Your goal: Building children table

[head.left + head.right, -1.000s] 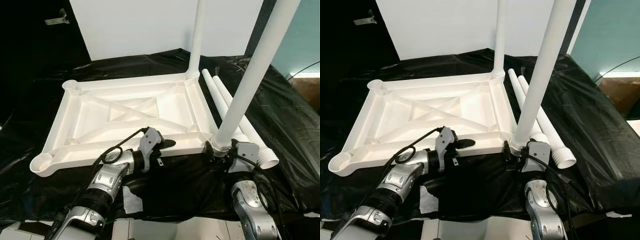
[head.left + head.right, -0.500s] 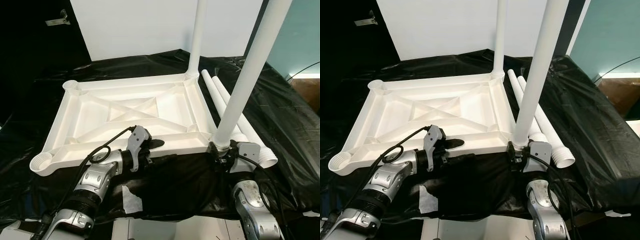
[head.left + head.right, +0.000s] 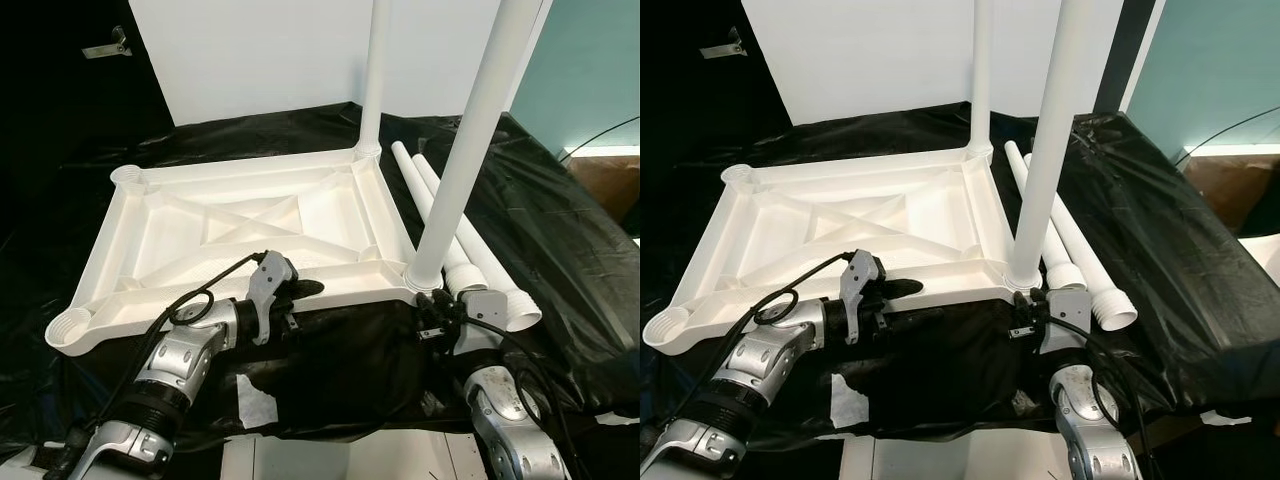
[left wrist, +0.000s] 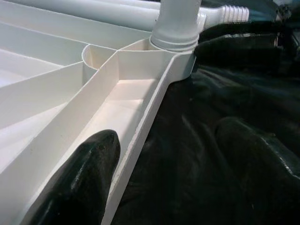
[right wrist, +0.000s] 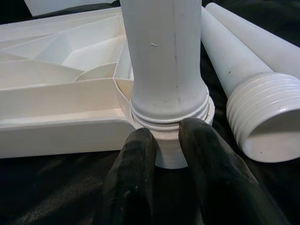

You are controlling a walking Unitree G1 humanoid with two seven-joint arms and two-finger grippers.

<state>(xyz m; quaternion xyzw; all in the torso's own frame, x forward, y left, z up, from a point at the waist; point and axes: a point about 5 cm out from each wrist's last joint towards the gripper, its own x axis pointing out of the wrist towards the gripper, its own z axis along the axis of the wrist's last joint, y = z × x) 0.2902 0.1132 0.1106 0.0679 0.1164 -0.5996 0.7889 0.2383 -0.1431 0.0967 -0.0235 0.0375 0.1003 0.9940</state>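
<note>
The white table top (image 3: 230, 215) lies upside down on a black sheet. One white leg (image 3: 374, 70) stands in its far right corner socket. Another leg (image 3: 465, 150) stands in the near right socket (image 5: 168, 154). My left gripper (image 3: 298, 300) is open at the near rim (image 4: 140, 126); one finger (image 4: 89, 164) lies inside the rim, the other (image 4: 248, 145) outside over the sheet. My right gripper (image 3: 432, 318) sits just in front of the near right socket. Its fingers (image 5: 136, 159) are close together with nothing between them.
Two loose white legs (image 3: 440, 200) with threaded ends (image 5: 262, 117) lie side by side on the sheet, right of the table top. A white wall panel (image 3: 260, 50) stands behind. Pale tape (image 3: 252, 400) patches the sheet at the near edge.
The camera has shifted slightly. My left gripper slid left along the near rim. The near right leg went from leaning to upright, and my right gripper sits lower, in front of its socket.
</note>
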